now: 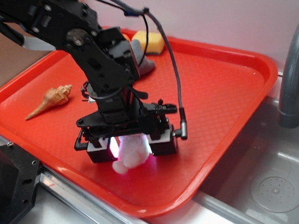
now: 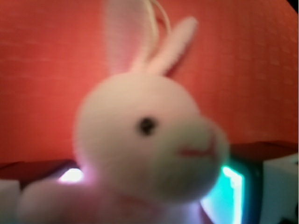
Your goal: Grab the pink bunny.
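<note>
The tool (image 1: 133, 145) has the pink bunny (image 1: 129, 154) between both pads, just above the red tray (image 1: 225, 79). Squeeze; lift straight upward.

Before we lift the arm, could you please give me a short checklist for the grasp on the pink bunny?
1. Pink bunny sits between the fingers of the gripper: ok.
2. Fingers pressed firmly on it: cannot tell; contact is hidden.
3. Bunny centred in the wrist view: ok.
4. Seashell well apart from the gripper: ok.
5. Grey plush and yellow sponge at the far side of the red tray, out of the way: ok.
6. Bunny off the tray: cannot tell.
</note>
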You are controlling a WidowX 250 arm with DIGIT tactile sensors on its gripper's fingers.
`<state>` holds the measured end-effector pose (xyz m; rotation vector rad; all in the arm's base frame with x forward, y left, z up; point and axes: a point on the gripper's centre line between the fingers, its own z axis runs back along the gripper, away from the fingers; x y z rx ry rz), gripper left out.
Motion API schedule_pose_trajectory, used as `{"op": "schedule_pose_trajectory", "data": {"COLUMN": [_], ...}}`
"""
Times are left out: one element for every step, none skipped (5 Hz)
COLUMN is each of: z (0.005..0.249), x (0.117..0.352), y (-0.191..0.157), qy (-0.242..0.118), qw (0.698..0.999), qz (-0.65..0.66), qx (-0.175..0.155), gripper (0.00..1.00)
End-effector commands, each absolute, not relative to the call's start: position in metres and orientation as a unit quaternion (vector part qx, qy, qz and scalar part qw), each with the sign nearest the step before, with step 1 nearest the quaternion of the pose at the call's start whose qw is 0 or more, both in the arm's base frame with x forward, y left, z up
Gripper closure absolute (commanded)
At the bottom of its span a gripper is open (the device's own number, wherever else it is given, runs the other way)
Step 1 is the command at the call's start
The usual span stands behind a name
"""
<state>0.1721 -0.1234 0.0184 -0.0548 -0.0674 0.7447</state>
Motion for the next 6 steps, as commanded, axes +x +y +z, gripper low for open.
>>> {"op": "schedule_pose_trajectory", "data": {"z": [0.020, 0.053, 0.099, 0.142, 0.175, 0.203], "x": [0.185, 0.191, 0.198, 0.198, 0.190, 0.180], "y": [-0.116, -0.107, -0.091, -0.071, -0.056, -0.032], "qy": [-0.031, -0.027, -0.030, -0.042, -0.059, -0.068], "qw": [0.937, 0.954, 0.975, 0.981, 0.984, 0.982], "qz": [0.348, 0.293, 0.211, 0.165, 0.125, 0.107], "qx": [-0.030, -0.049, -0.063, -0.092, -0.108, -0.142], "gripper": [1.00, 1.00, 1.00, 1.00, 1.00, 1.00]}}
